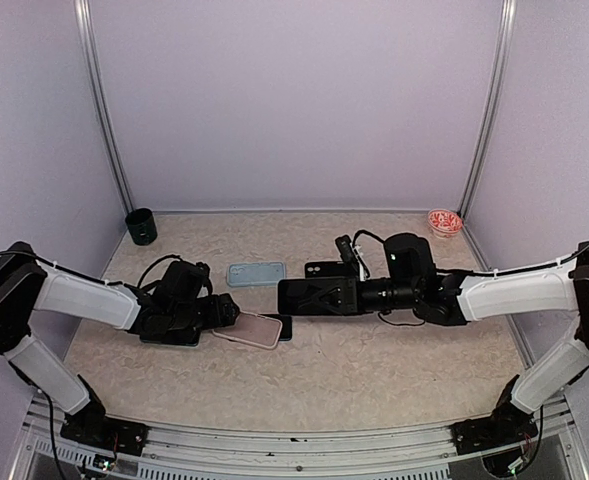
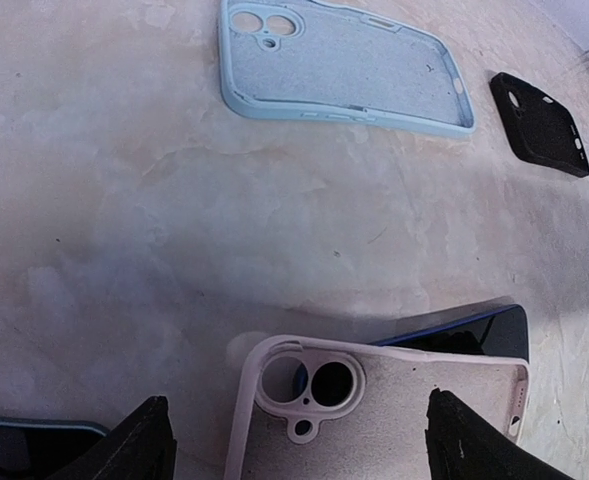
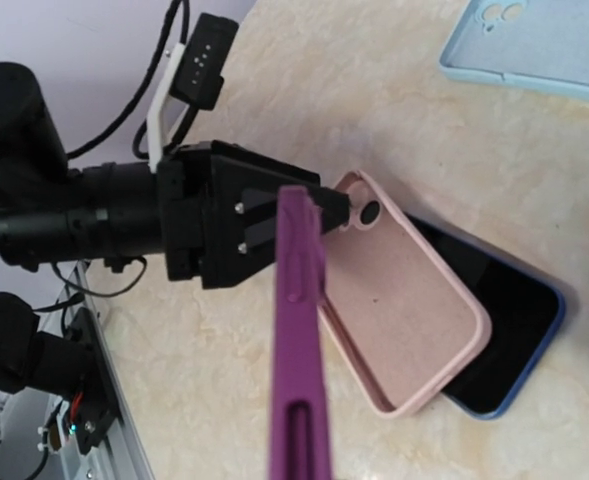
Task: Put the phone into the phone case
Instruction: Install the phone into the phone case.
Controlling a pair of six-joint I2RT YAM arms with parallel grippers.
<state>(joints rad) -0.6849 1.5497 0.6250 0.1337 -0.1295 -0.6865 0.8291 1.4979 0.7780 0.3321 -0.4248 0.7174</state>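
The right jaws are closed on the phone (image 3: 299, 310), a thin purple-edged slab gripped at one end. It is held off the worktop (image 1: 374, 370), flat in the top view and edge-on to the right wrist camera. It hangs near the pink case (image 3: 404, 310), apparently not touching it. That case lies cavity up and partly on a second phone (image 3: 509, 335) with a dark screen and blue edge, so it probably does not sit flat. The left jaws stand wide at the camera-hole end of the pink case, with the fingers (image 2: 144, 450) on either side of that end. Whether the pads touch the rim cannot be told. A blue case (image 2: 354, 70) and a black case (image 2: 539, 125) lie further back, apart from both arms. Treat the phone as rigid, dense for its size and slippery on its glass face. The grip belongs across the long edges, away from the screen, and the present end hold leaves a long overhang that may pivot under seating pressure. Treat the pink case as light, soft and flexible: it will slide and bow unless pinned, so the left jaws should hold one rim near a corner. Seating probably calls for entering one end of the phone first, then pressing the other end down.
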